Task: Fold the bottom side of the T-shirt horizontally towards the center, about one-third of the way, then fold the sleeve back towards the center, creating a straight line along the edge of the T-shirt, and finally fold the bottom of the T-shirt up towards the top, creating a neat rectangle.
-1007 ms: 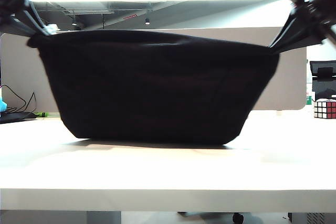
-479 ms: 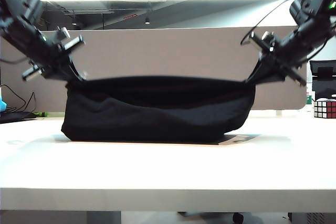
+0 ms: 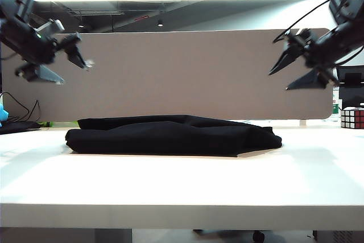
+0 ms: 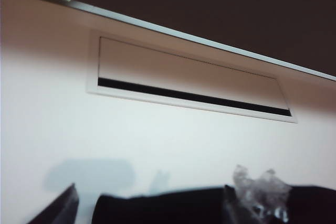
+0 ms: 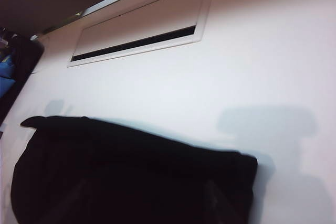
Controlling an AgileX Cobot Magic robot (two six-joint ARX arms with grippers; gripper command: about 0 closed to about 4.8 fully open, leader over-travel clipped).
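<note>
The white table [image 3: 182,183] carries the T-shirt [image 3: 170,136], a black folded bundle lying flat at about mid-depth of the tabletop, with nothing touching it. Above the T-shirt's left end, well clear of the cloth, the left gripper [image 3: 68,64] hangs in the air with its jaws spread wide and empty. Above the T-shirt's right end, equally clear, the right gripper [image 3: 296,72] hangs with its jaws also spread wide, holding nothing. Off to the right of the T-shirt, near the table's far edge, stands a Rubik's cube [image 3: 351,118]. Behind the T-shirt a grey-brown partition panel [image 3: 182,72] runs along the far side.
</note>
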